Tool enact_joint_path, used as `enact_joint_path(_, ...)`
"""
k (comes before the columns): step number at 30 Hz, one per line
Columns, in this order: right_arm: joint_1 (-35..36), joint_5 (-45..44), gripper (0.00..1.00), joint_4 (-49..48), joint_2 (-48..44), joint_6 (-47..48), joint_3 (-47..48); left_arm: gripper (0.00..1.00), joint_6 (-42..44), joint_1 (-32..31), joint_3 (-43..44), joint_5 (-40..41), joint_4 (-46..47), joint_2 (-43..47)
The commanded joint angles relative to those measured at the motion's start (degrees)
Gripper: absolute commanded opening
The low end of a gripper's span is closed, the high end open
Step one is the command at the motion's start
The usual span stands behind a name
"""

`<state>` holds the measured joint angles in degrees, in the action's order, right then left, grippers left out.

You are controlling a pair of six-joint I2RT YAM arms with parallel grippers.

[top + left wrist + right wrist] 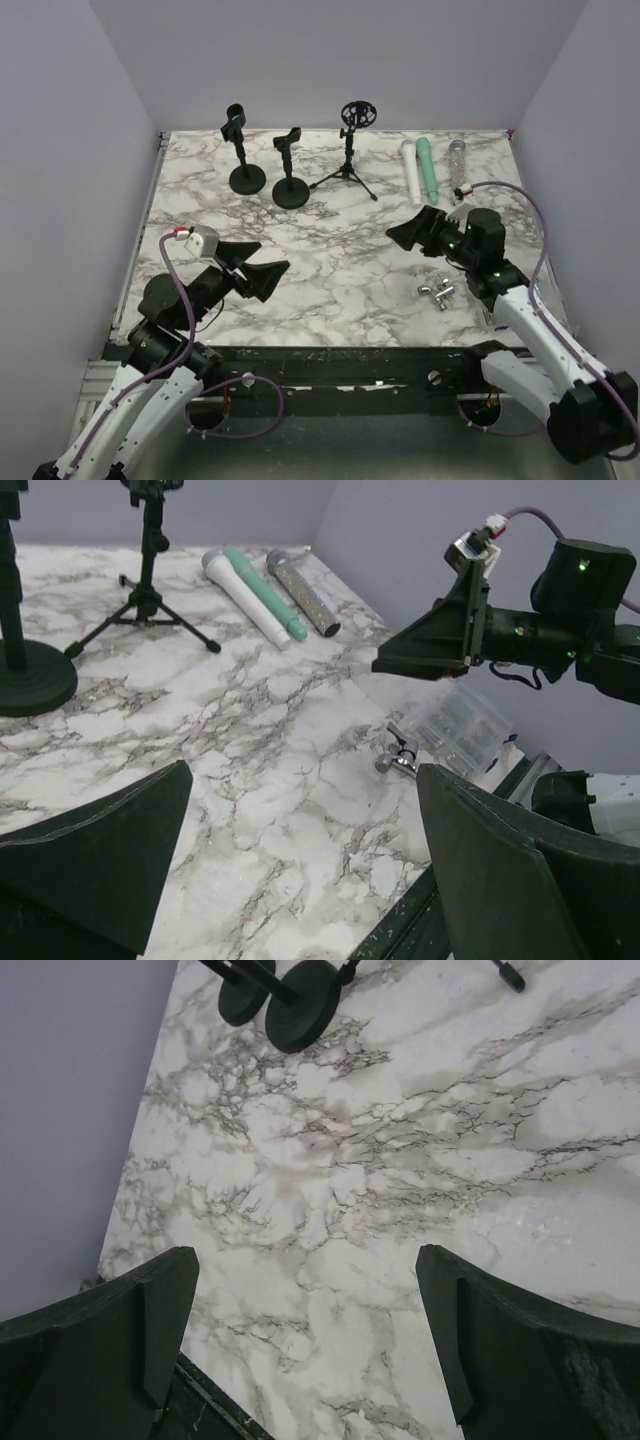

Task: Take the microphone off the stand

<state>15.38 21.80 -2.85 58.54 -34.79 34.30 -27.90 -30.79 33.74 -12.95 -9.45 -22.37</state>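
Left end effector (265, 262): jaws spread as wide as they go, with nothing between them. It hovers high over the near-left part of the surface (330, 270), pointing toward the centre.
Right end effector (408, 228): jaws likewise fully apart and empty. It hangs over the right half of the surface, near the microphones but not touching them.
Microphones: three lie flat, side by side, at the far right of the surface. You will find the white microphone (410, 172), the green microphone (427, 168) just beside it, and the silver microphone (457, 160) a little further right.
Stands: three stand upright along the far edge. These are the left round-base stand (240, 152), the middle round-base stand (290, 170) and the tripod stand (349, 150) with its ring mount.
Holder status: both clips and the ring mount appear empty. The top view is small here, so treat this as probable rather than certain.
Task progress: judged from this layout, the removal is done. No microphone sits in any stand, and neither end effector carries anything.
Remaining work: none that you can identify from these views, apart from parking the arms.
Other items: a small metal fitting (437, 292) lies on the surface near the right arm, well apart from the stands. A clear plastic box (465, 720) sits at the right edge, near the fitting.
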Motion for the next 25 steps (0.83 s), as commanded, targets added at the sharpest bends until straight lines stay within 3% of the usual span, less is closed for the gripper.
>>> enact_joint_path(1,0.3,-6.9,1.0,17.9,-14.4,-0.1,0.1,0.99,1.1,-0.2,-3.2,2.8,-0.5,9.8)
enact_joint_path(6,0.3,-12.7,1.0,29.4,-31.9,-1.9,1.5,0.98,0.5,-0.2,-6.1,4.4,0.7,19.0)
enact_joint_path(11,0.2,-16.8,1.0,32.9,-44.6,-4.6,5.2,0.98,1.6,-0.2,-6.1,6.3,0.1,25.9)
enact_joint_path(20,0.3,-27.3,1.0,36.3,-48.1,-5.8,11.2,0.99,3.1,-0.2,-4.9,9.6,-2.1,30.3)
enact_joint_path(25,0.2,-25.0,1.0,33.4,-47.0,-4.2,8.2,0.98,3.2,-0.2,-4.8,10.0,-3.0,29.1)
